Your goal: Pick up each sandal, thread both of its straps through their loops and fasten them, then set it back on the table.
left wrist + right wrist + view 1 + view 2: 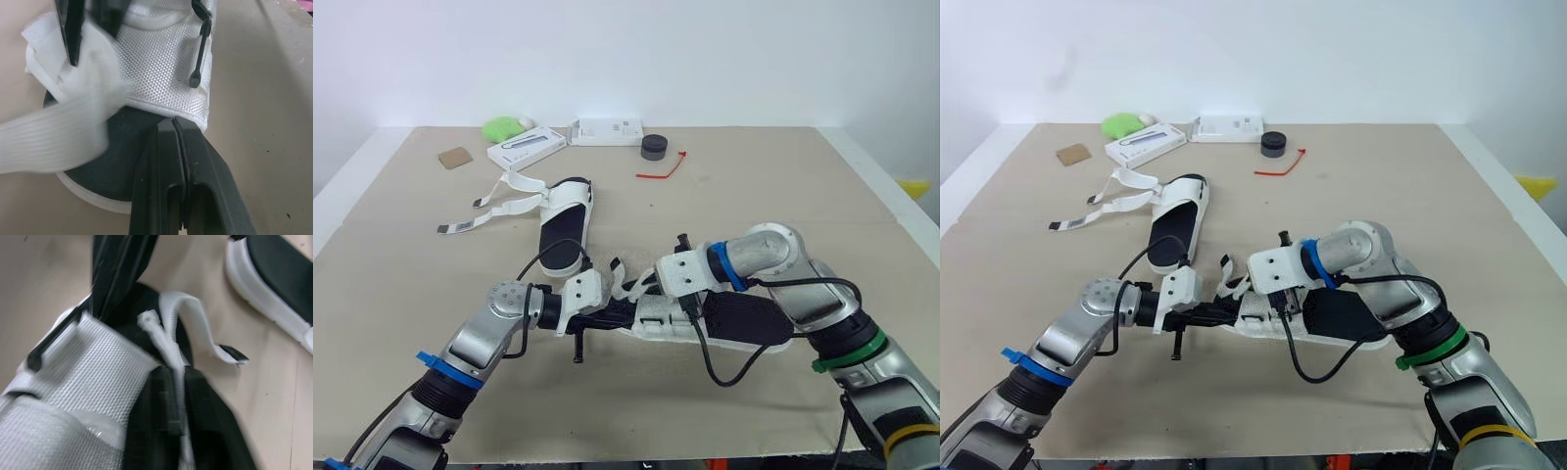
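The white sandal with the black footbed (749, 318) lies on the flat tan table (803, 196), closer to the near edge than to the far one. Its long side runs across the table, from the robot's left to its right. The strap end points left and the bare black end points right. I cannot tell toe from heel.

Both end effectors meet at the strap end of this sandal. The left end effector (172, 126) is narrow, with its two black fingers pressed together and their tips right at the hem of the white woven flap (161, 63). I cannot tell if the hem is pinched between them. The right end effector (172, 382) is closing on a thin white strap (168, 340), which runs down between its fingers.

To the right of this sandal the table is bare all the way to its white edge, and there is a bare strip in front of it too.

Behind this sandal and a little to the left lies the second white sandal (566, 230). Its long side runs away from the robot, and its loose white straps (494, 211) lie flat, spread out to the left.

Well behind this sandal, near the far edge, sits a row of small things:
- a brown card square (455, 157)
- a green lump (501, 127)
- a flat white box (527, 149)
- another white box (607, 130)
- a round black pot (654, 146)
- a thin red tie (663, 168)
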`<state>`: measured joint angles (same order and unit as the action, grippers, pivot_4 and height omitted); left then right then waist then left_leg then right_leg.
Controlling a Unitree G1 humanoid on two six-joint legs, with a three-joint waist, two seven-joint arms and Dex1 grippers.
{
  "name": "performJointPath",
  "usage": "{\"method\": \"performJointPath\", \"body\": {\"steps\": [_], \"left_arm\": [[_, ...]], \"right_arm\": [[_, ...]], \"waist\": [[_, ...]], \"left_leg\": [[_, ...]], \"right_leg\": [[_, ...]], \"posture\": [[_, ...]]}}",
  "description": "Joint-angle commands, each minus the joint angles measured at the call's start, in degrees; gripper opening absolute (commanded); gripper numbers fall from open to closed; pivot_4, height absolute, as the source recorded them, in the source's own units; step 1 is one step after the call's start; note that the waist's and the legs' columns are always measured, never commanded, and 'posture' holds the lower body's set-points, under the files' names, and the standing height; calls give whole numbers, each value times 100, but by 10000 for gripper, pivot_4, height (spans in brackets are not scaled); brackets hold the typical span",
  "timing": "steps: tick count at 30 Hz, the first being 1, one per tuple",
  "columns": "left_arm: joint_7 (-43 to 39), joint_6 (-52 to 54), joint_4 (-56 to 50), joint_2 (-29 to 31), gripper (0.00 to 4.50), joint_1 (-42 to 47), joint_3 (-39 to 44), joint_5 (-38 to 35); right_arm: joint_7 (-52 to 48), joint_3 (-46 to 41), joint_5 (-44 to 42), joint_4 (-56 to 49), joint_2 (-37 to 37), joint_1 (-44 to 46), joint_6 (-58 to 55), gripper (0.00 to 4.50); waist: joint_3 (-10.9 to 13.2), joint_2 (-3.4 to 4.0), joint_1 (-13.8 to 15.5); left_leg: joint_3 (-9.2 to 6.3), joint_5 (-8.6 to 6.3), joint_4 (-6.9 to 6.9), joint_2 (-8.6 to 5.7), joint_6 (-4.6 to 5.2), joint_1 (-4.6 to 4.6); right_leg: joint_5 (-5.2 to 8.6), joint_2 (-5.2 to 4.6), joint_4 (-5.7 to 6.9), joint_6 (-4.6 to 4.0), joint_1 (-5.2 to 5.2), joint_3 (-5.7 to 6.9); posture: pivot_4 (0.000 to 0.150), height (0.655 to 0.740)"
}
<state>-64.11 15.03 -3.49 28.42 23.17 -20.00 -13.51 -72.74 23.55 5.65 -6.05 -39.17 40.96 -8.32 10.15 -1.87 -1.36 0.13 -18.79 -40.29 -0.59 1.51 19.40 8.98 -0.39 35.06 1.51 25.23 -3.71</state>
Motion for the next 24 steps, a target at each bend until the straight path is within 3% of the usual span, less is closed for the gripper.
{"method": "performJointPath", "body": {"steps": [1, 11, 19, 24], "left_arm": [[3, 119, 202, 71, 0, -143, -162, 210], [-13, 107, 238, 99, 0, -133, -135, 223], [-52, 83, 303, 101, 0, -69, -139, 233], [-64, 72, 317, 112, 0, -59, -136, 231]], "right_arm": [[44, -279, -276, -112, 66, 88, -186, 533], [359, -1323, -1476, 219, 421, -253, -238, 533], [1182, -2007, -2724, 47, 738, -338, -3222, 533], [1610, -2276, -3240, 139, 794, -193, -4457, 533]], "waist": [[0, 0, 0], [1, 0, -1], [1, 1, 0], [1, 1, -1]], "left_leg": [[0, 0, 0, 0, 0, 0], [-1, 0, 0, 1, 0, 2], [-3, 0, 0, 2, 0, 5], [-5, 0, 0, 1, 0, 9]], "right_leg": [[0, 0, 0, -1, 0, 0], [0, -1, -1, -1, 0, 1], [-18, -1, 0, -28, 3, 0], [-13, -1, -2, -20, 3, 1]], "posture": [[1500, 7400], [1500, 7400], [1500, 7400], [1500, 7400]]}}
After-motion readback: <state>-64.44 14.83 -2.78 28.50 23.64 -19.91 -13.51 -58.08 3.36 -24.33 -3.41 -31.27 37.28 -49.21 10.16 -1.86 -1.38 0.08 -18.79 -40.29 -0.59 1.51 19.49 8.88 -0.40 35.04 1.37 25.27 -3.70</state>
